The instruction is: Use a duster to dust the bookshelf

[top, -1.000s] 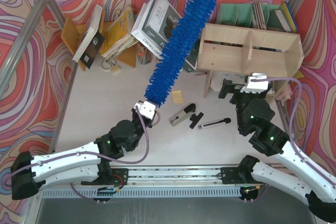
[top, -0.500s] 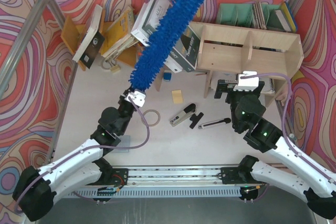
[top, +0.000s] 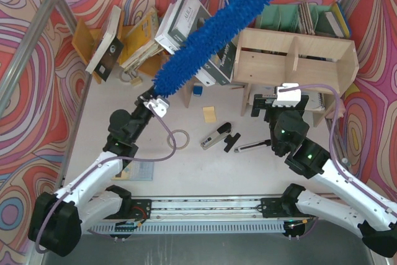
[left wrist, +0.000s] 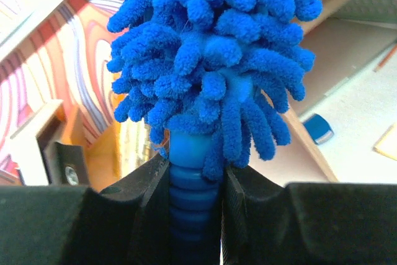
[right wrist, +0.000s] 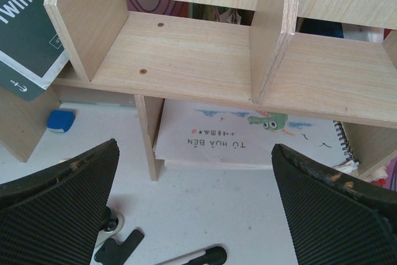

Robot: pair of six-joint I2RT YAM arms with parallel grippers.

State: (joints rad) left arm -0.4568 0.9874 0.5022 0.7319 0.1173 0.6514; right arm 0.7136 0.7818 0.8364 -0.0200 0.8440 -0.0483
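Note:
The blue fluffy duster point(top: 214, 32) slants up and to the right, its tip above the back left corner of the pale plywood bookshelf point(top: 296, 60). My left gripper point(top: 154, 102) is shut on the duster's ribbed blue handle point(left wrist: 191, 178), with the fluffy head point(left wrist: 214, 41) filling the left wrist view. My right gripper point(top: 267, 105) is open and empty, just in front of the bookshelf point(right wrist: 205, 60), facing its lower compartments. A spiral notebook point(right wrist: 248, 134) lies under the shelf's bottom board.
An orange-brown rack of tilted books point(top: 127, 38) stands at the back left. A dark book point(top: 220, 63) leans against the shelf's left side. A silver stapler point(top: 214, 136), a black-tipped rod point(top: 251, 146), a yellow note point(top: 209, 114) and a small blue block point(top: 197, 90) lie on the table.
My left arm has moved left and back, and the duster has swung its tip to the right toward the shelf. My right gripper has hardly moved.

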